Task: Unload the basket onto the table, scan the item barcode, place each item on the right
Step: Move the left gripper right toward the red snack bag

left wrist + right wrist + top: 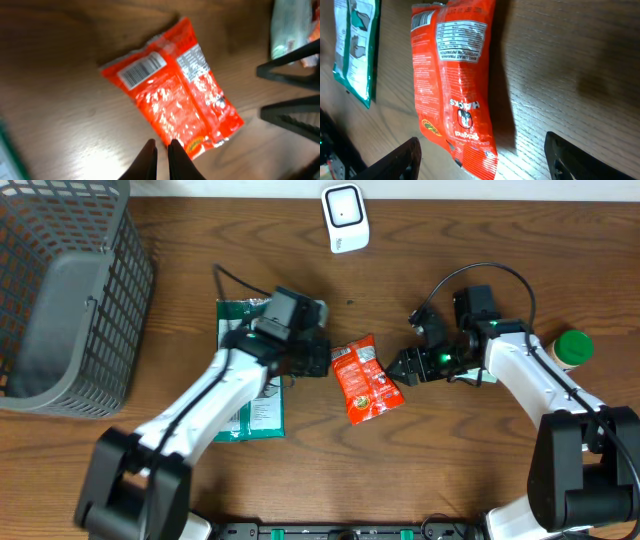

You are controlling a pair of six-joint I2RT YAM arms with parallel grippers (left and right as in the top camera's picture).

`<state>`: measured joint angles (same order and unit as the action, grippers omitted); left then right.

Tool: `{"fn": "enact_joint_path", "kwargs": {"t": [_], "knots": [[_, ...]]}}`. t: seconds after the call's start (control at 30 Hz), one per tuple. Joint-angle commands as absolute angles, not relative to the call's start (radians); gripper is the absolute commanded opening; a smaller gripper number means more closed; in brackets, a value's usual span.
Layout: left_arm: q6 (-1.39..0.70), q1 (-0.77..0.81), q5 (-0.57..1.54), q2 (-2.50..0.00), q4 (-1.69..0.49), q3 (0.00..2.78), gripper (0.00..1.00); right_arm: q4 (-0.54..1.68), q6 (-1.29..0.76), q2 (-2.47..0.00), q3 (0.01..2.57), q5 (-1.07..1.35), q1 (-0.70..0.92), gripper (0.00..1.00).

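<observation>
Overhead view: a wooden table (470, 470) holds a red snack packet (368, 380) at its centre, lying flat and tilted. A white barcode scanner (344, 218) stands well apart from it at the far edge. The left gripper (320, 360) sits just beside the packet's left edge, its arm crossing over a green packet (250, 405). The right gripper (405, 367) points at the red packet's right edge from close by. A grey mesh basket (70, 290) fills the left end, and a green-lidded bottle (573, 347) stands at the right.

Left wrist view: the red snack packet (175, 95) lies diagonally with its barcode (142, 70) facing up near the upper corner. The left gripper (162, 155) has its two fingertips (149, 159) drawn together at the packet's lower edge; whether they pinch any foil I cannot tell. The right gripper's dark fingers (292, 62) show at the right, blurred.

Right wrist view: the red snack packet (455, 85) runs lengthwise, nutrition panel up, with the green packet (355, 45) beside it at the left. The right gripper (482, 145) has its fingers (400, 160) set wide apart, one to each side of the packet's near end, touching nothing.
</observation>
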<state>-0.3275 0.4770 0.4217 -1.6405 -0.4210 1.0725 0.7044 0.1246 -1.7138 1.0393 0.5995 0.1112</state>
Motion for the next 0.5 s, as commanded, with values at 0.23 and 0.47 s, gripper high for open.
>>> {"fn": "enact_joint_path", "kwargs": {"t": [0.23,0.47], "knots": [[-0.307,0.514,0.434,-1.819,-0.304,1.059,0.11,0.697,0.155,-1.721,1.017,0.656,0.097,0.76],[-0.307,0.514,0.434,-1.887,-0.26,1.059,0.11,0.684,0.155,-1.788,1.016,0.686,0.097,0.77]]}}
